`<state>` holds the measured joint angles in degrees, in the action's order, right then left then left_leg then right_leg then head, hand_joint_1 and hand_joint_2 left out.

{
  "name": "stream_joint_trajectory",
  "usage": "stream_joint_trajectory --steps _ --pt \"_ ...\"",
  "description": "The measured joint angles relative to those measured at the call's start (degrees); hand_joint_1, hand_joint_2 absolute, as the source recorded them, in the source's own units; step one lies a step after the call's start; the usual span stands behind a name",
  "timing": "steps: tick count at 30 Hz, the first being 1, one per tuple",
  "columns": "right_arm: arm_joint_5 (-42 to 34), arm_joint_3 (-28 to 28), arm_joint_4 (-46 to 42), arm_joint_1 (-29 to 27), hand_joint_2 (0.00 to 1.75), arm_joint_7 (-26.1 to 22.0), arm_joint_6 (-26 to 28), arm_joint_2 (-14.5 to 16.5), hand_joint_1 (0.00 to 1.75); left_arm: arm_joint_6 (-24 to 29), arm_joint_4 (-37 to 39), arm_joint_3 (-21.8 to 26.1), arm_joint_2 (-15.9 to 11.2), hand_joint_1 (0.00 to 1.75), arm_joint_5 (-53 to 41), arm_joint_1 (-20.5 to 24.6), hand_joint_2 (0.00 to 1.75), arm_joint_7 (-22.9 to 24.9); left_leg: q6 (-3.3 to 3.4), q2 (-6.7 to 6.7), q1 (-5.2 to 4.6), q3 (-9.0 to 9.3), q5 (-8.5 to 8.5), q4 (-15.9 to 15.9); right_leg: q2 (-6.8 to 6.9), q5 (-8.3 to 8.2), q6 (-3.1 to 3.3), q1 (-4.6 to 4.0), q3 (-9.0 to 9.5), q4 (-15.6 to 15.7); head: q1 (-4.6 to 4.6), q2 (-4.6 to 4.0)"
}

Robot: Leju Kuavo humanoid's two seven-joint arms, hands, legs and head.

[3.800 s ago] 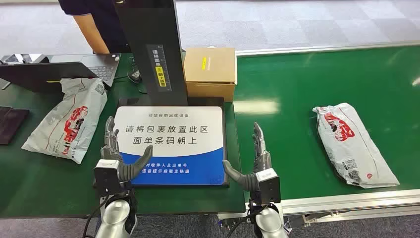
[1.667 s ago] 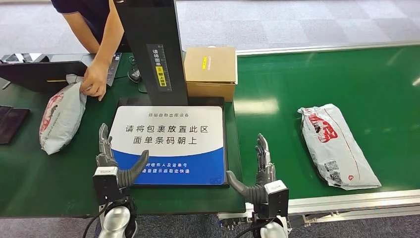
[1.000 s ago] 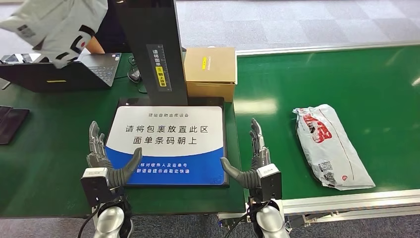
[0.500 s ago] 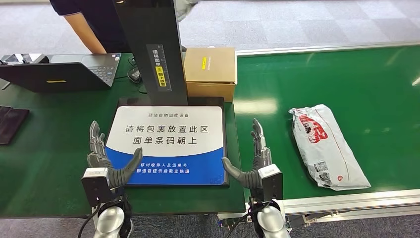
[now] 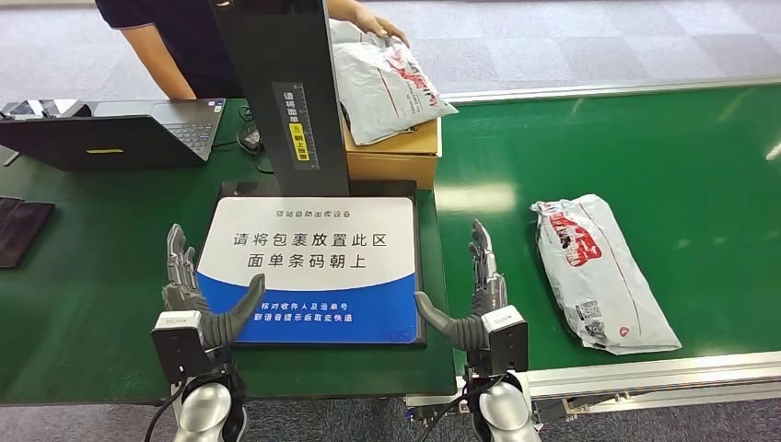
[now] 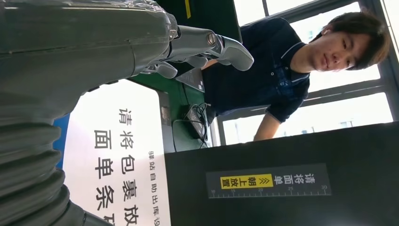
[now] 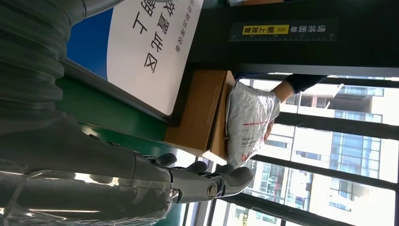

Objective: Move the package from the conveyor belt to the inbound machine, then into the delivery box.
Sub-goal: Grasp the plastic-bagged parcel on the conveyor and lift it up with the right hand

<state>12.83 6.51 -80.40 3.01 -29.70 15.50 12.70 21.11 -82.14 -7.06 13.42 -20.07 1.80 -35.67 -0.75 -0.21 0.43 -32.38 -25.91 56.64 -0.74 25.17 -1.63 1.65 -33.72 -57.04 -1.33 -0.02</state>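
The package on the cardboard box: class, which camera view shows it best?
The head view: the package lies whole on the cardboard box, a person's hand on it. The right wrist view shows it sideways, farther off. The left wrist view faces the person and the machine's column instead.

Bare belt [image 5: 516, 267] between right hand [image 5: 479, 299] and package [image 5: 603, 272] — nothing between.
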Motion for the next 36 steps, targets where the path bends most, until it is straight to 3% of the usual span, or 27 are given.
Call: stream_joint_trajectory --steps 36 --pt "-0.16 -1.09 1.32 0.76 1.75 -0.96 -0.11 0.0 0.0 0.09 0.2 0.02 0.0 0.0 0.25 0.97 1.75 0.17 0.0 0.0 0.0 -0.01 0.0 0.0 0.0 0.0 0.0 0.0 -0.01 0.0 0.0 0.0"
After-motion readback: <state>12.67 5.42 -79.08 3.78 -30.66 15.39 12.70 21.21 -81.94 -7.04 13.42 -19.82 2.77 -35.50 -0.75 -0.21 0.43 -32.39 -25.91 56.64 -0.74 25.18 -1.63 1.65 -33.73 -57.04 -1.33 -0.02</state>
